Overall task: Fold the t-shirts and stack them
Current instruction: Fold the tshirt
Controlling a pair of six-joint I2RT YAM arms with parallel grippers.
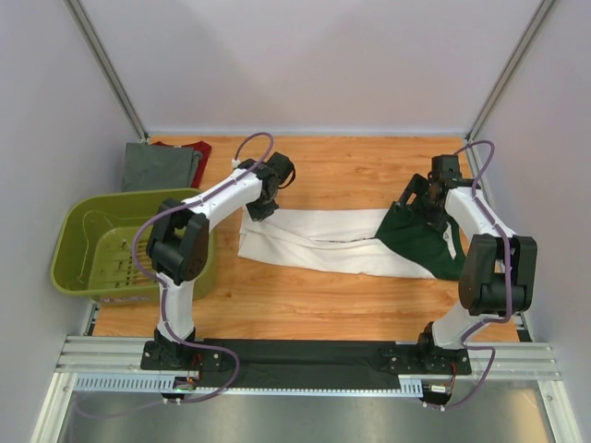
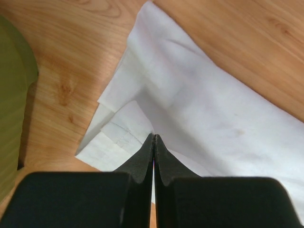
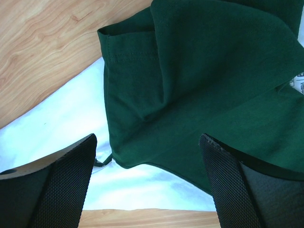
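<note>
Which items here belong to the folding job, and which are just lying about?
Job: white-and-green t-shirt, spread mid-table; grey t-shirt and dark red t-shirt, far left corner.
Lying about: olive basket, left edge.

A high camera behind the near edge looks down over the whole bench [image 1: 305, 295], while both wrist cameras peer closely at opposite ends of the white t-shirt [image 1: 314, 242].

Three t-shirts [image 1: 314, 242] [image 1: 159, 168] [image 1: 197, 148], one basket [image 1: 61, 242], two arms [image 1: 220, 197] [image 1: 482, 226]
</note>
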